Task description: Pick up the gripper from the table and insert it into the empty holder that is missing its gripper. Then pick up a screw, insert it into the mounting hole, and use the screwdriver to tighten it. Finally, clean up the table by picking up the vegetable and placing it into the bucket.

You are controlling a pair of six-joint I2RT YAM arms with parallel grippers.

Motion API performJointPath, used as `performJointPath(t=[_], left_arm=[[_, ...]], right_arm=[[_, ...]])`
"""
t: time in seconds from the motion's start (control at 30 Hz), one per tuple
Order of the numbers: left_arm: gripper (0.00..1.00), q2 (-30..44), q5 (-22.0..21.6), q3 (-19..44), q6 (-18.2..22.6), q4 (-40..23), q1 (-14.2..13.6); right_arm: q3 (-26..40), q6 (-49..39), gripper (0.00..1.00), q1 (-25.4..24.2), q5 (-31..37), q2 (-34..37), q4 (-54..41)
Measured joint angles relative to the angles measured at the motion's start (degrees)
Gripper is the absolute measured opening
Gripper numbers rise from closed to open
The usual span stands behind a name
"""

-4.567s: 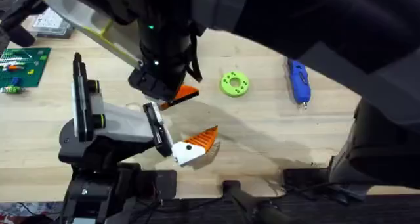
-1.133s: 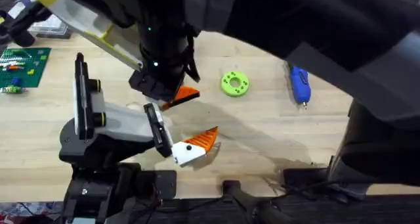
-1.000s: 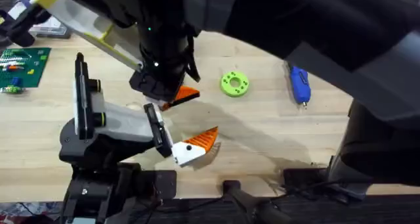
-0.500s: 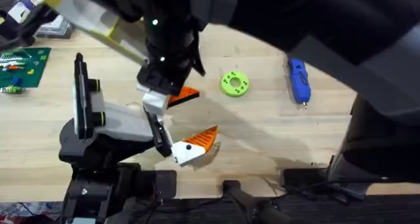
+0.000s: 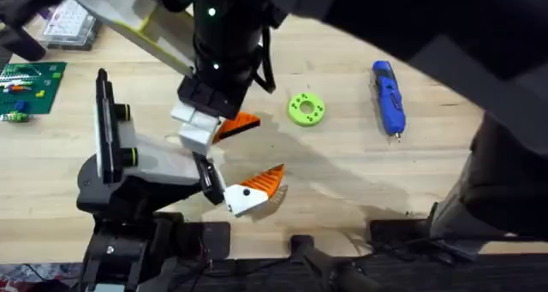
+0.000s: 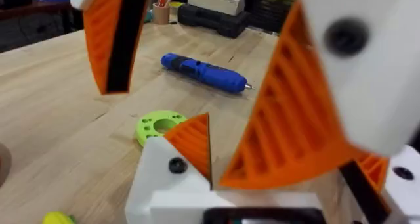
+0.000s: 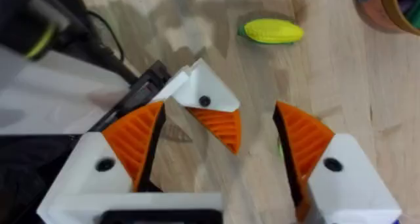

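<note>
Wood table (image 5: 342,172); left end effector (image 5: 224,128) held nearly level over holder (image 5: 205,176).

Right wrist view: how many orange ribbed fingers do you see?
3. Two belong to the right gripper itself; the third finger, white-based with a black dot, stands in the open gap between them.

You have no readable text, label, brand, number or sign anywhere on the table or tools.
</note>
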Motion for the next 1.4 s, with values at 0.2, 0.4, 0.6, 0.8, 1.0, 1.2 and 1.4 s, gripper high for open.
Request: performJointPath(t=[0.2, 0.4, 0.6, 0.8, 1.0, 1.2, 1.4], left_arm=[[0.986, 0.0, 0.0, 0.0, 0.26, 0.0, 0.0], [0.986, 0.0, 0.0, 0.0, 0.35, 0.0, 0.0], [0.986, 0.0, 0.0, 0.0, 0.35, 0.0, 0.0], [0.986, 0.02, 0.0, 0.0, 0.37, 0.0, 0.0], [0.986, 0.02, 0.0, 0.0, 0.35, 0.0, 0.0], [0.986, 0.0, 0.0, 0.0, 0.35, 0.0, 0.0], [0.986, 0.0, 0.0, 0.0, 0.35, 0.02, 0.0]], right_arm=[[0.0, 0.15, 0.996, -0.55, -1.5, -3.23, 0.7], [-0.96, 0.17, 0.996, -1.49, -1.53, -5.82, 2.55], [-12.44, 0.16, 0.996, -3.8, -2.1, -12.73, 10.65], [-26.7, 0.85, 0.996, -9.18, -2.36, -21.2, 17.54], [-30.99, 1.51, 0.996, -15.31, -2.38, -24.51, 15.96], [-31.25, 1.06, 0.997, -18.6, -2.36, -24.52, 13.99], [-31.32, 0.79, 0.997, -18.88, -2.38, -25.2, 13.14]])
